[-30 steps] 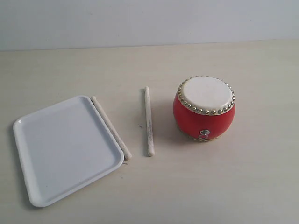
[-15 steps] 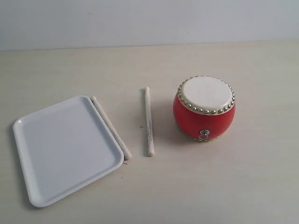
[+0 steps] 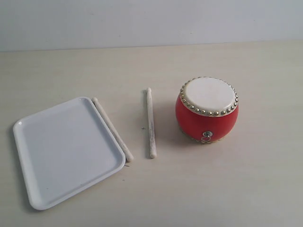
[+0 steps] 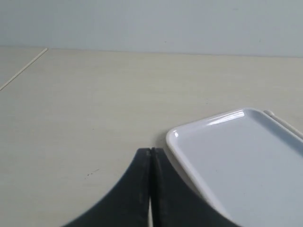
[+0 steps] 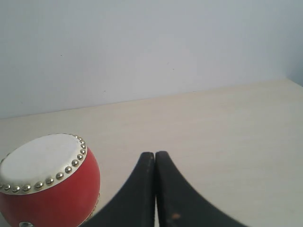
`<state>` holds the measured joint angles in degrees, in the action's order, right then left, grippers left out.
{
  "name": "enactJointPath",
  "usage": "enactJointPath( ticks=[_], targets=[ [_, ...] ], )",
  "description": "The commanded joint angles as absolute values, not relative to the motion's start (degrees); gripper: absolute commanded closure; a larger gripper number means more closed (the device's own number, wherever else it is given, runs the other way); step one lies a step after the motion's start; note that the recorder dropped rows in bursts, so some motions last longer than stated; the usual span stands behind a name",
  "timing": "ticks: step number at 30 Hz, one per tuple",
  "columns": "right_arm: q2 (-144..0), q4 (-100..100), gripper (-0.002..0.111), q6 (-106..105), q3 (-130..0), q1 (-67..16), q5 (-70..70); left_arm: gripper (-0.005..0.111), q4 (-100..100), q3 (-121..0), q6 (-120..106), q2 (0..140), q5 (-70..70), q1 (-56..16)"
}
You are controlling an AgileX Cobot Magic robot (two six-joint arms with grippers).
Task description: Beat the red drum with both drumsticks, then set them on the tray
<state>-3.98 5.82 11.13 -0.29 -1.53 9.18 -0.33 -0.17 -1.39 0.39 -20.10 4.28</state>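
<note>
The red drum (image 3: 207, 109) stands upright right of the table's middle, cream skin up; the right wrist view shows it too (image 5: 45, 184). Two pale drumsticks lie flat on the table: one (image 3: 151, 122) just left of the drum, the other (image 3: 112, 128) along the right rim of the white tray (image 3: 28, 161). Neither gripper appears in the exterior view. My left gripper (image 4: 150, 150) is shut and empty beside a corner of the tray (image 4: 174, 136), with a drumstick tip (image 4: 279, 120) at the tray's far edge. My right gripper (image 5: 155, 154) is shut and empty, beside the drum.
The tabletop is pale wood grain and a plain light wall runs behind it. A thin seam (image 4: 23, 70) crosses the table in the left wrist view. Nothing else stands on the table.
</note>
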Motion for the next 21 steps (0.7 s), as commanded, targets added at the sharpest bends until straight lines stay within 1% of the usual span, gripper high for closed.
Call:
enactJointPath(
  ticks=[1,8,13,16,17,19,21],
  targets=[
    [-4.3,6.0,0.108,10.7,0.0,-1.3,8.9,0.107,-0.7,0.0,-2.4,0.0,-16.8,4.0],
    [-4.3,6.0,0.108,10.7,0.0,-1.3,8.9,0.107,-10.6,0.0,-0.9,0.0,-4.1,4.0],
    [-4.3,6.0,0.108,10.7,0.0,-1.3,8.9,0.107,-15.4,0.0,-0.9,0.0,-3.7,4.0],
    [-4.3,6.0,0.108,10.7,0.0,-1.3,8.9,0.107,-27.1,0.0,0.0,0.0,-3.4,4.0],
    [-4.3,6.0,0.108,10.7,0.0,-1.3,8.9,0.107,-27.8,0.0,0.6,0.0,-2.9,4.0],
    [-4.3,6.0,0.108,10.7,0.0,-1.3,8.9,0.107,-33.8,0.0,10.7,0.0,2.2,4.0],
    [-4.3,6.0,0.108,10.7,0.0,-1.3,8.9,0.107,-37.8,0.0,25.7,0.0,2.6,4.0]
  ],
)
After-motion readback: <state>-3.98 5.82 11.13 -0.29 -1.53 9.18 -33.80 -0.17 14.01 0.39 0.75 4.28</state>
